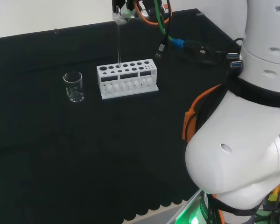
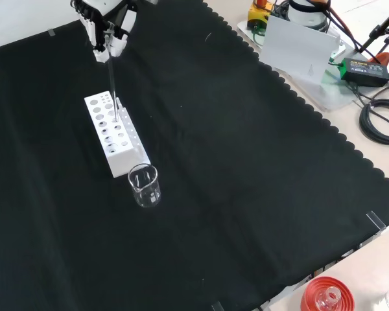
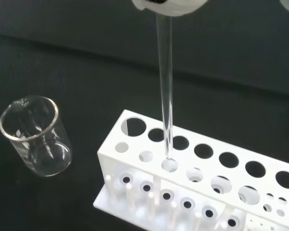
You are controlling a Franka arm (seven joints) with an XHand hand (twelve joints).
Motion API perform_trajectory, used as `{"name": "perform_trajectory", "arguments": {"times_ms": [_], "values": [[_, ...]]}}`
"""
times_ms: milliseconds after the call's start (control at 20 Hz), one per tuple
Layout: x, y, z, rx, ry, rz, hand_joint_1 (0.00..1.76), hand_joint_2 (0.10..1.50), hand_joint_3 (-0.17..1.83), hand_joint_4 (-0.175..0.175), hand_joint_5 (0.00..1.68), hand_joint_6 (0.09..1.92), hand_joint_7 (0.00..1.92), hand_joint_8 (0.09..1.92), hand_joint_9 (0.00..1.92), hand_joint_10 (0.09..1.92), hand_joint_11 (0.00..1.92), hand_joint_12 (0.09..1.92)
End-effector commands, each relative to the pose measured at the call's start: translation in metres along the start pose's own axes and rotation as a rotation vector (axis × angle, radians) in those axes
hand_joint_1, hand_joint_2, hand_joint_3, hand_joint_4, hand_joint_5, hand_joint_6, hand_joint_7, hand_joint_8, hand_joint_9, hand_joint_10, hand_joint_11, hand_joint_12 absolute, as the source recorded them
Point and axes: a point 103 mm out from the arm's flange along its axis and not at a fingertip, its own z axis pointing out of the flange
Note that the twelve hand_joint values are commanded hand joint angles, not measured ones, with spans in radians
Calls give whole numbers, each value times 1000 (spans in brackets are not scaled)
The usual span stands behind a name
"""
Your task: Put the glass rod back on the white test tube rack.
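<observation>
beaker (image 3: 34,134): empty | rack (image 3: 192,187): rod (image 3: 164,86) tip at a small hole | rod clear, upright | hand (image 2: 104,29): pinching rod top

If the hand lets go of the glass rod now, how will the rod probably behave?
The glass rod is thin, straight and clear, so it is probably stiff, smooth and fragile. Its lower tip sits at a hole of the white rack, so it would likely drop in. The hand holds only its top, so it may lean afterwards.
</observation>
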Motion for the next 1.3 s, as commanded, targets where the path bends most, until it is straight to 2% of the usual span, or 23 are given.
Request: {"name": "perform_trajectory", "arguments": {"times_ms": [50,350,900,1050,1100,1200,1250,1300], "values": [[-4,3,11,5,6,1,1228,1043,-175,-175,1384,333,1740,383,1840,378,1656,750],[5,12,19,31,-3,-9,1228,1043,-175,-175,1385,332,1740,382,1840,377,1656,750],[1,20,30,54,4,-8,1228,1043,-175,-175,1386,329,1741,380,1840,376,1656,750],[-4,16,33,36,22,-16,1228,1043,-175,-175,1386,329,1741,379,1840,375,1656,750],[-4,16,33,32,13,-48,1228,1043,-175,-175,1386,329,1741,379,1840,375,1656,750],[-5,18,37,38,18,-41,1228,1043,-175,-175,1386,328,1741,379,1840,375,1656,750],[-5,19,39,55,7,-13,1228,1043,-175,-175,1386,328,1741,379,1840,375,1656,750],[-7,22,43,64,10,-5,1228,1043,-175,-175,1386,328,1741,379,1840,375,1656,750]]}}
